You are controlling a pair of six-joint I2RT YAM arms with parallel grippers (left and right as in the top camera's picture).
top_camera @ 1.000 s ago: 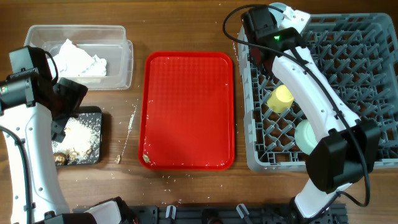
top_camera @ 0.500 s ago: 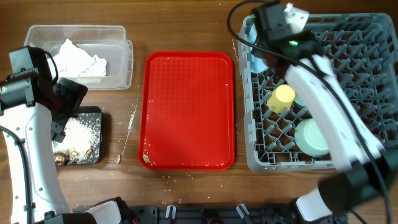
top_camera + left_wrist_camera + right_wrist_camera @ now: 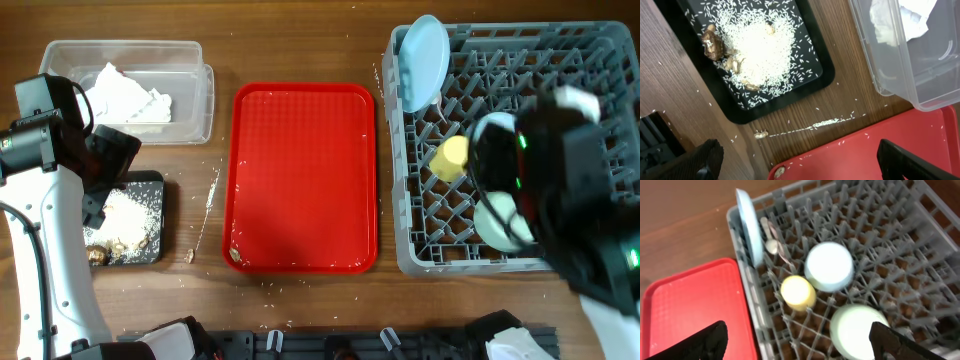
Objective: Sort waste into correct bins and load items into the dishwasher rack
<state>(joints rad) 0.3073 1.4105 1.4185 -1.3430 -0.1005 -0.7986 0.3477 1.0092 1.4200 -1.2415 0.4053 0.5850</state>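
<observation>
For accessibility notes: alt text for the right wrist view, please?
A grey dishwasher rack holds a light blue plate on edge at its left side, a white spoon beside it, a yellow cup and two pale bowls. A red tray lies left of the rack, and the dark fingers of the open right gripper frame the bottom corners.

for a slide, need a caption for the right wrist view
Grey rack loaded with an upright blue plate, white spoon, yellow cup and two pale bowls, red tray alongside.

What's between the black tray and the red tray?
Only table, with a thin line of spilled rice and one brown scrap; the left wrist view shows it.
</observation>
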